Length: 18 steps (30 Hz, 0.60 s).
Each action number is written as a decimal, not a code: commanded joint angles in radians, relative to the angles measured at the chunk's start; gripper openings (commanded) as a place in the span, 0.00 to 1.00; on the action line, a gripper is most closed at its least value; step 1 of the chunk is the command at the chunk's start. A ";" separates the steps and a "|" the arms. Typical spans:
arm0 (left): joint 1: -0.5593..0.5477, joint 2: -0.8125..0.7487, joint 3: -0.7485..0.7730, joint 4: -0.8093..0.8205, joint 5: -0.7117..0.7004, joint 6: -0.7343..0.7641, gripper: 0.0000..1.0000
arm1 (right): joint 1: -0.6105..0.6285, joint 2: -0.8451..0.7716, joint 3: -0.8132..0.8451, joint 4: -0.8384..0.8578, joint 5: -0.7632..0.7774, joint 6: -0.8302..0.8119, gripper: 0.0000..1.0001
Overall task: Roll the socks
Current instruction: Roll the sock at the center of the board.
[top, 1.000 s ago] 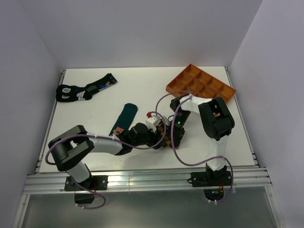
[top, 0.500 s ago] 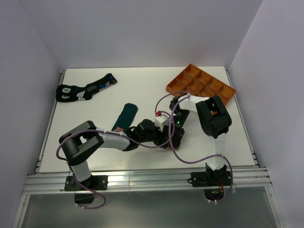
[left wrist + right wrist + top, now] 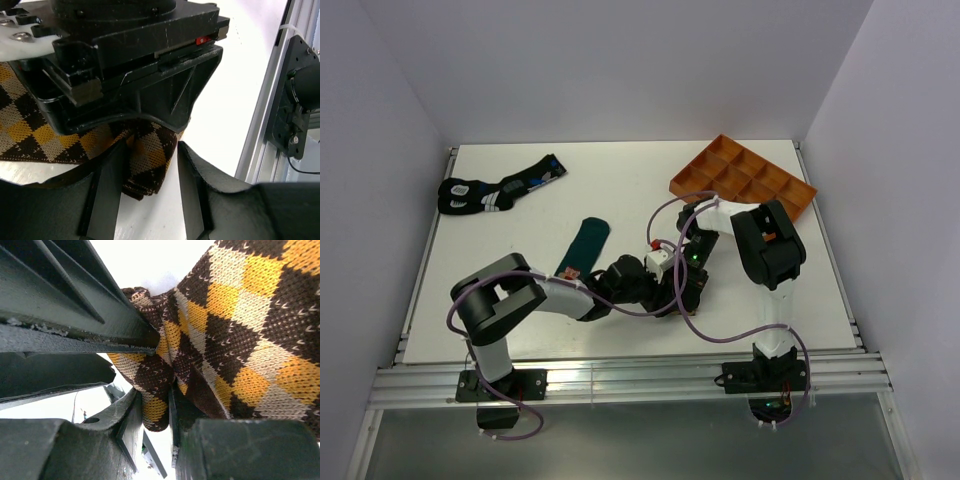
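Working on one checked sock together, the two arms meet low in the middle of the top view. The left gripper has a finger on each side of the sock's bunched end but is not yet squeezing it. The right gripper is nearly together and pinches a fold of the same sock.

In the left wrist view, the black body of the right gripper fills the top of the frame and sits on the sock. The rest of the sock lies flat at the left of that view. A tiny red label is on that black body, but its writing is too small to read.

In the top view, the teal sock lies flat on the white table, just left of the grippers. Its lower end has a small red and white picture and goes under the left arm. Some dark socks lie at the upper left. An orange tray with many little boxes sits at the upper right.
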<state>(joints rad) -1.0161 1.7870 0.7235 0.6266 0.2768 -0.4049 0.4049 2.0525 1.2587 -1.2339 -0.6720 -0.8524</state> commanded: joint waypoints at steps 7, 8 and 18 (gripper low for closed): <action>-0.009 0.052 -0.016 0.058 0.012 -0.078 0.43 | -0.014 0.000 0.010 0.068 0.022 0.036 0.17; -0.009 0.069 -0.012 0.050 0.004 -0.092 0.38 | -0.014 -0.005 0.005 0.074 0.019 0.053 0.18; -0.018 0.138 -0.045 0.087 -0.008 -0.253 0.00 | -0.015 -0.161 -0.082 0.241 0.014 0.225 0.45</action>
<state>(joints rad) -1.0157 1.8755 0.7063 0.7803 0.2680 -0.5934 0.3874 1.9888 1.2018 -1.1564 -0.6445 -0.6979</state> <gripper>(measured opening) 0.288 0.396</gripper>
